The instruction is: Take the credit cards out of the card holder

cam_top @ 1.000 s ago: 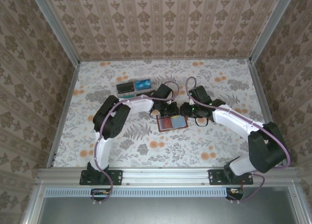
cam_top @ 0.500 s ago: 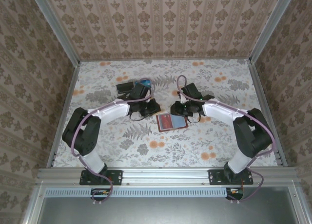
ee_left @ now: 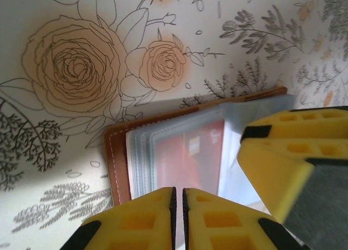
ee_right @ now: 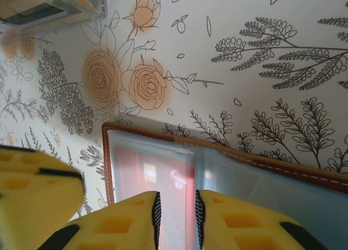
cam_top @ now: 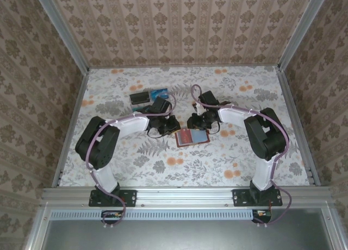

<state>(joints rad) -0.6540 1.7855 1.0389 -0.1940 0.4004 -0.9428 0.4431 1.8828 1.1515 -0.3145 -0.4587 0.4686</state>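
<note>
Looks down on a floral table [cam_top: 244, 152] boxed in by patterned walls, with the card holder [cam_top: 191, 137] lying open near the middle, a red credit card [ee_left: 187, 157] in its clear sleeves. Finds the left gripper [ee_left: 178, 191] at the holder's left edge, fingers all but closed, and the right gripper [ee_right: 175, 194] at its far edge, narrowed to a slit. Cannot tell whether either pinches anything.

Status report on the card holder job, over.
Left end effector shut, right end effector nearly shut, grip unclear, both at open card holder. Red card in its sleeve. Clear tray apart behind.
</note>
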